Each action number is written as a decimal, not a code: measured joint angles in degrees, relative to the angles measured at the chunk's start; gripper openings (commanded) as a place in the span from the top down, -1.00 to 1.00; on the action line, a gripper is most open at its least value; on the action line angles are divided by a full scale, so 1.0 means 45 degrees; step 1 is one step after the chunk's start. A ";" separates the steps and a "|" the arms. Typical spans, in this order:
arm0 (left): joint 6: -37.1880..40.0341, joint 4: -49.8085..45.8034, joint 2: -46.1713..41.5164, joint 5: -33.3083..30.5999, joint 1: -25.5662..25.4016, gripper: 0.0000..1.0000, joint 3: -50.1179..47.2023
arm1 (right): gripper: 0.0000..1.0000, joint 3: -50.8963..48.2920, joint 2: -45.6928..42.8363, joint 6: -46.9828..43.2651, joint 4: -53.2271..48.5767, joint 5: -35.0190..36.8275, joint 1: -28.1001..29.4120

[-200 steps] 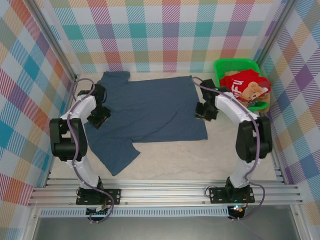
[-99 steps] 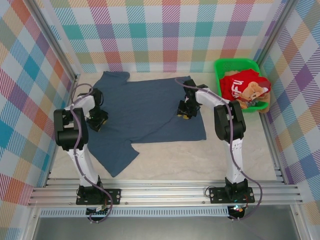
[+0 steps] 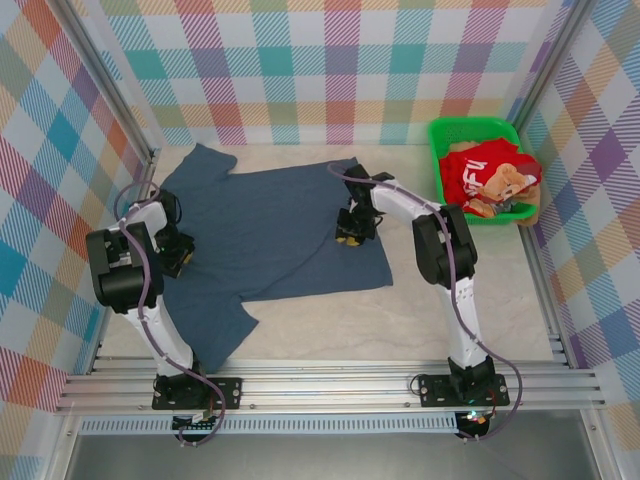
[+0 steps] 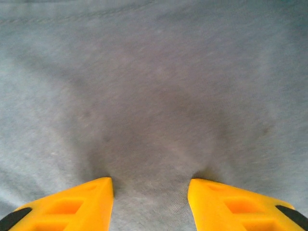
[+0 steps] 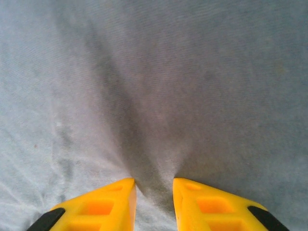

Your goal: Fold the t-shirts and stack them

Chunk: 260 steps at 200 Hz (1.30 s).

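Lying spread flat, slate-blue t-shirt (image 3: 270,225), lightly creased

Green plastic basket (image 3: 470,125) sits at the far-right corner of the beige table (image 3: 400,320), w/ plaid walls (image 3: 340,70) on three sides (pastel checks) & aluminium rails (image 3: 330,385) across the near edge.

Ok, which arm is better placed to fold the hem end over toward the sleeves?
Probably right. The right gripper rests open on the blue t-shirt close to its hem end, while the left gripper is open over the opposite, sleeve end.
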 measured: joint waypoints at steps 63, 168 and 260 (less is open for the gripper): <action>0.0277 -0.0408 0.2089 0.0709 -0.1715 0.06 0.3177 | 0.46 -0.0209 -0.0126 0.0092 -0.0452 0.0078 -0.1821; 0.0578 -0.1156 0.0520 -0.0321 -0.3390 -0.33 0.2987 | 0.09 -0.1205 -0.1817 -0.0549 -0.0471 0.0850 -0.2798; -0.1535 -0.2055 -0.8403 0.1617 -0.6324 -0.20 -0.7718 | 0.00 -0.8704 -0.9423 -0.0777 0.3575 -0.3211 -0.2132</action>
